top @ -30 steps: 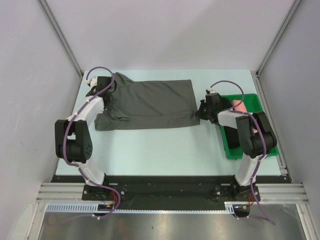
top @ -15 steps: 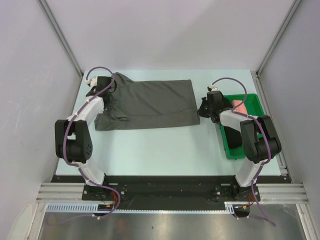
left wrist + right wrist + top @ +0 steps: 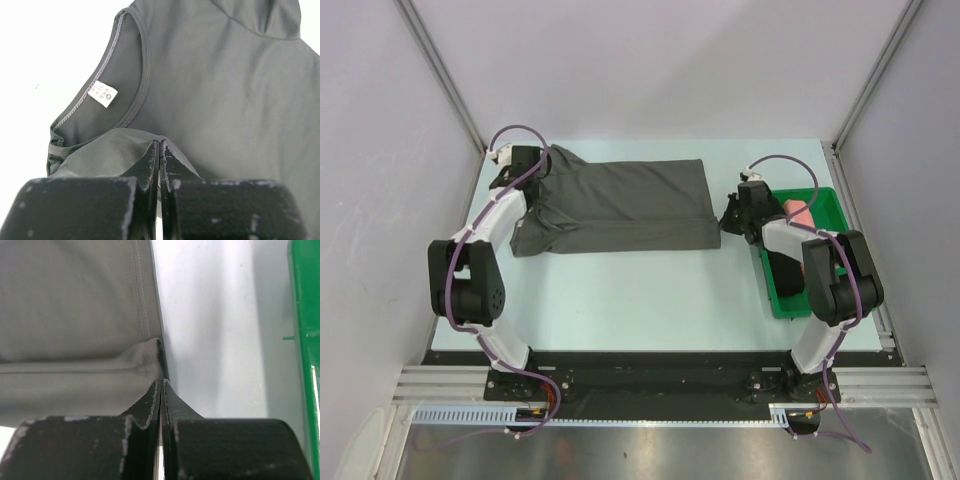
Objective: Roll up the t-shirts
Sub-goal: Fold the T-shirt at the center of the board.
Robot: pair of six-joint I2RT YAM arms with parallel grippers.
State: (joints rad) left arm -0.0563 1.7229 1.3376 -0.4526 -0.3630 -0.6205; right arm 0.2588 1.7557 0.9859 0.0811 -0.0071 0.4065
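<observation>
A dark charcoal-grey t-shirt (image 3: 620, 205) lies spread flat across the far half of the table. In the left wrist view its neckline and small white label (image 3: 102, 93) show. My left gripper (image 3: 540, 183) is shut on a raised fold of the t-shirt (image 3: 225, 100) beside the collar, its jaws (image 3: 160, 145) pressed together on the cloth. My right gripper (image 3: 728, 222) is shut on the near right corner of the hem, where the cloth (image 3: 75, 315) puckers at the fingertips (image 3: 161, 382). A salmon-pink roll (image 3: 798, 212) and a black roll (image 3: 782, 272) lie in the tray.
The green plastic tray (image 3: 832, 205) stands at the table's right edge, just right of my right gripper; its wall (image 3: 302, 340) shows in the right wrist view. Pale table (image 3: 640, 300) stretches in front of the shirt. Grey enclosure walls rise on both sides.
The right gripper has stayed shut on the hem corner and risen slightly. The left wrist has risen a little, tugging the shirt's left edge.
</observation>
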